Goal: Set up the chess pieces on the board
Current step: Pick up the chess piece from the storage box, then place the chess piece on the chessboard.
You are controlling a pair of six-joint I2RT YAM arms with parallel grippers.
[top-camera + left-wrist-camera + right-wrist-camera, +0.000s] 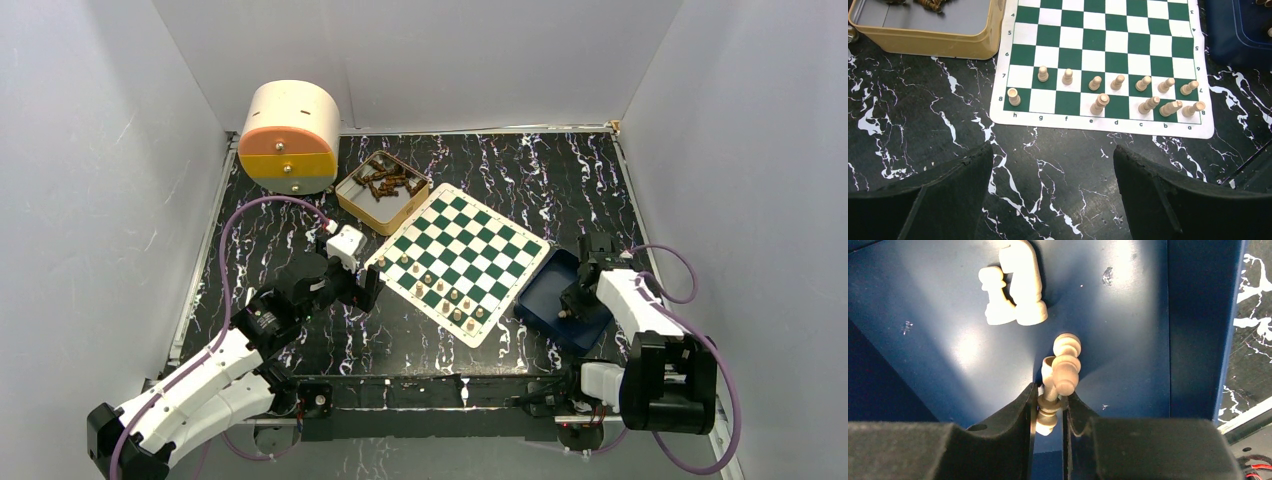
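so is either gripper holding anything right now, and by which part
The right gripper is pinching a chess piece in the blue tray, around its stem near the base. The left gripper is open and empty.

Table [560,180]: board [470,250] at centre, set cornerwise.
Chess pieces [1117,81]: two rows along the board's near-left edge, seven in the inner row and five in the outer.
Tin [365,215]: just beside the board's far-left edge, with a heap of other pieces in it.
Round box [290,135]: behind the tin, at the table's far-left corner.
Tray [540,295]: against the board's near-right edge, with loose pieces inside.
Right gripper [1048,400]: inside the tray, one piece between its fingers.
Left gripper [1053,155]: over the table, just left of the board.
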